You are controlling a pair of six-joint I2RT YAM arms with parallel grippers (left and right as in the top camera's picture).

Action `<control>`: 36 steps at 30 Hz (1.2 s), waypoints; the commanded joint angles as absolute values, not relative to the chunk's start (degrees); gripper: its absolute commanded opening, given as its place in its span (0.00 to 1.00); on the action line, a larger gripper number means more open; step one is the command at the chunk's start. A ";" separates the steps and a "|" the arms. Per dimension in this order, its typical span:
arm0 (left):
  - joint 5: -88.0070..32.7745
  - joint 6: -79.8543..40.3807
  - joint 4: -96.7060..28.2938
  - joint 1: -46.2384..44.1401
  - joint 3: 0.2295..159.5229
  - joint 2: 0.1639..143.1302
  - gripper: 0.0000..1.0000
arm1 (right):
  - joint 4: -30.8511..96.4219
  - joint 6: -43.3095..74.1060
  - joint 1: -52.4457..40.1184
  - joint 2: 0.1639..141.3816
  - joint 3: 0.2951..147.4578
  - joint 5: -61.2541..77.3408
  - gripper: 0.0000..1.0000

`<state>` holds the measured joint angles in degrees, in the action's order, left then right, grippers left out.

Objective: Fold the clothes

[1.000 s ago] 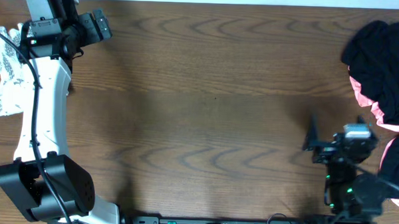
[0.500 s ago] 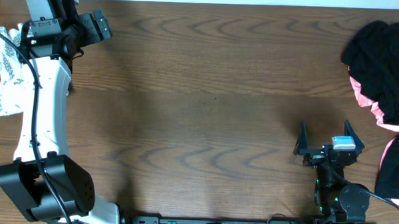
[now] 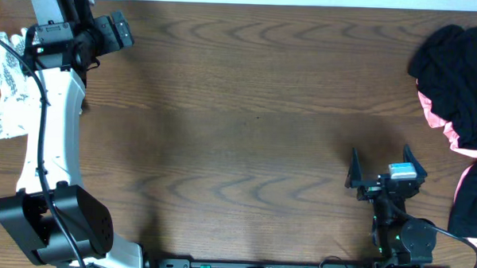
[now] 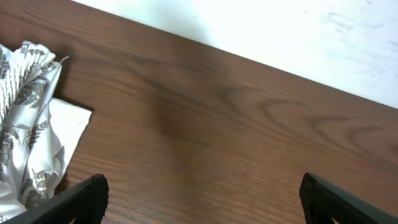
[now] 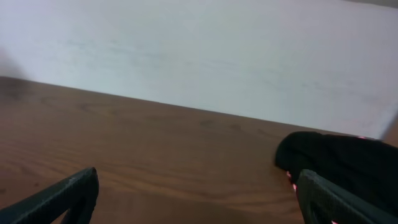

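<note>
White, grey-fern-printed clothes (image 4: 25, 124) lie crumpled; left gripper (image 4: 205, 196) and right gripper (image 3: 383, 169) both hold their jaws wide.

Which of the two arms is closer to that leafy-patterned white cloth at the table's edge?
Left. The left arm stands right beside the leafy cloth; the right arm is across the table, by the black and pink garments.

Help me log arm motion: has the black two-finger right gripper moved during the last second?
Yes. In the overhead view the right gripper has shifted away from the black and pink garments, leftward in the picture.
</note>
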<state>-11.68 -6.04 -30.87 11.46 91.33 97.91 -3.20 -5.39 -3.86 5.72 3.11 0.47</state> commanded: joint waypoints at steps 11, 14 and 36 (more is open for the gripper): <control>-12.01 -6.33 -30.87 11.44 91.31 97.89 0.98 | 4.23 -4.73 -5.02 0.30 0.30 1.74 0.99; -12.01 -6.33 -30.87 11.44 91.31 97.89 0.98 | 4.25 -4.80 -5.02 0.30 0.30 1.52 0.99; -12.01 -6.31 -30.87 11.44 91.31 97.89 0.98 | 4.12 -4.75 -4.99 0.32 0.32 1.52 0.99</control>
<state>-11.68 -6.04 -30.87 11.46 91.33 97.91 4.03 -5.39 -4.62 0.84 0.51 1.10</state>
